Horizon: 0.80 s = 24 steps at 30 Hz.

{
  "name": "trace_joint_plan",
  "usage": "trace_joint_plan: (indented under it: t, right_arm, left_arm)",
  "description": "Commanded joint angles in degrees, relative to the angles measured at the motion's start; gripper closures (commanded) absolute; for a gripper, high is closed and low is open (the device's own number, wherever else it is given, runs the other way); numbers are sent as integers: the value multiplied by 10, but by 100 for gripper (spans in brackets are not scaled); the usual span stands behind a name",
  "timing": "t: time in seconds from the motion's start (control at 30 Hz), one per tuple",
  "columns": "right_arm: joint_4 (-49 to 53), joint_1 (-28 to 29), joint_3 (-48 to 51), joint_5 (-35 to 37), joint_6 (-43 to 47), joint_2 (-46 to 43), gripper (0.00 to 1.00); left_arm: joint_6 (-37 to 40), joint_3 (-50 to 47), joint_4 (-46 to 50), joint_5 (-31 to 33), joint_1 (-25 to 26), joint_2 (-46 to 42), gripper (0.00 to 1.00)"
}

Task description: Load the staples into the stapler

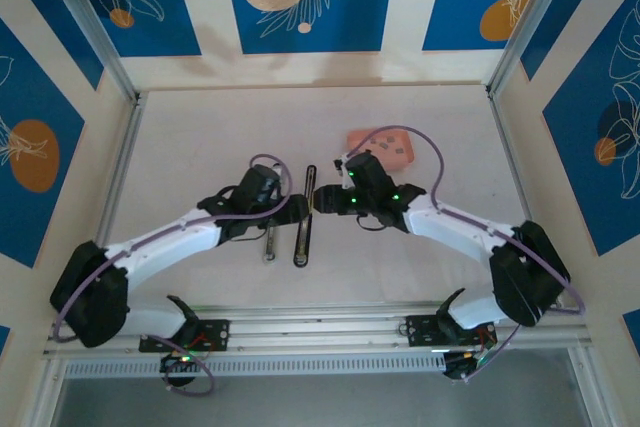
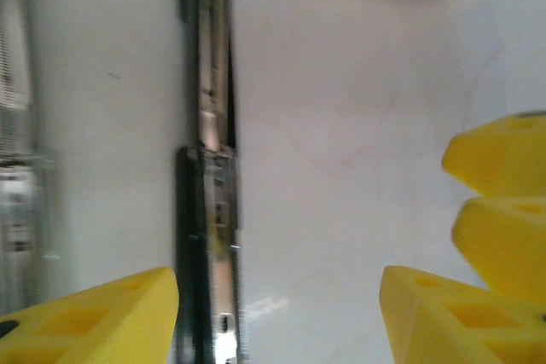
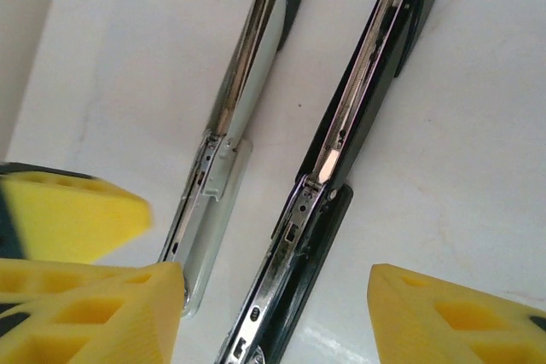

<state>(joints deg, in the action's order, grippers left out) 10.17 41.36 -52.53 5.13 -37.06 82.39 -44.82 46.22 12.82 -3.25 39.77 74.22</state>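
White worktop (image 1: 200,127): left gripper (image 2: 277,296) and right gripper (image 3: 273,279) hover open, empty, over the opened black stapler (image 3: 358,100); handling the stapler likely comes next.

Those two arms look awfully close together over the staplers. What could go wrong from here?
The left pincer and right pincer nearly meet above the black stapler, so they could bump each other. The silver stapler lies close beside it, both opened flat; a stray move might knock either askew. Both pincers are open and empty, and the staples sit in the pink tray farther back, small and probably easy to fumble.
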Motion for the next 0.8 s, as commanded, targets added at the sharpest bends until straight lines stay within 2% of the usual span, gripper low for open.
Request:
trace_joint_plan:
  t: [0.0,0.27,0.6,0.77]
  right_arm:
    - [95,22,-49,55,-32,54,40]
    - [165,64,-178,77,-29,206,39]
    - [211,71,-255,107,-17,300,42]
    - [211,66,-274,102,-8,328,51]
  left_arm:
    - [11,-45,15,47,-41,-36,36]
    - [12,-116,7,40,-112,-91,36]
    - [7,-146,-24,6,-130,-78,36]
    - [-2,-159,-47,-7,-131,-63,37]
